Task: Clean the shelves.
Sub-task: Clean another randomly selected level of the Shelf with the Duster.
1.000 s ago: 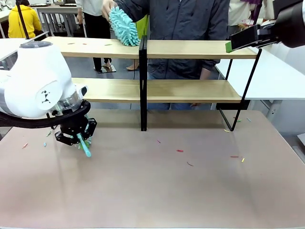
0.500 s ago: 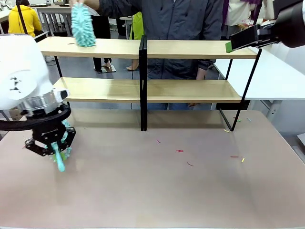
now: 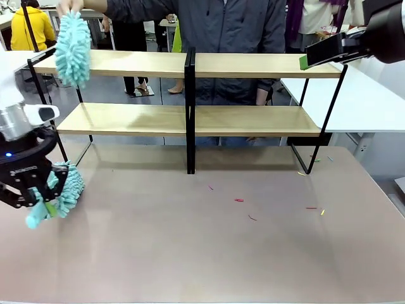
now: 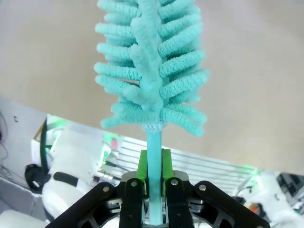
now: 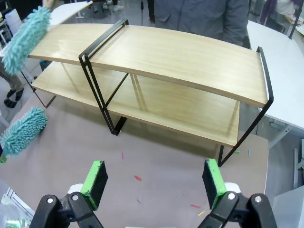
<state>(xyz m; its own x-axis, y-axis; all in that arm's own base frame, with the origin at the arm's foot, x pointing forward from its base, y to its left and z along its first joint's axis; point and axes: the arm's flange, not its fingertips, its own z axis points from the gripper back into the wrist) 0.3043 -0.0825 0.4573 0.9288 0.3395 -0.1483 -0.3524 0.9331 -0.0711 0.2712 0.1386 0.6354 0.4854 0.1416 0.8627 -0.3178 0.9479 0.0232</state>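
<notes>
Since a second ago the left hand [image 3: 33, 201] has swung from in front of the shelves' left half out to the picture's far left edge, carrying its teal duster [image 3: 61, 194] with it; the person's hand [image 3: 68, 5] has likewise moved its own duster [image 3: 73, 47] from the middle of the top boards to their left end.

The shelves [image 3: 190, 95] stand at the far side of the brown surface [image 3: 209, 247], between the robot and the person: four light wooden boards, two on each side, one above the other, in a thin black metal frame with a black post at the centre (the wood looks pale and smooth, with a faint grain in the right wrist view).

Two dusters are in view, both fluffy and teal; four boards; one post. Small coloured scraps lie scattered on the surface in front of the rack.

The left hand is clamped on its duster's handle, green pads [image 4: 141, 167] pressed to either side of the stem; the right hand [image 5: 156, 179] hangs above the surface with its jaws spread wide, holding nothing.
</notes>
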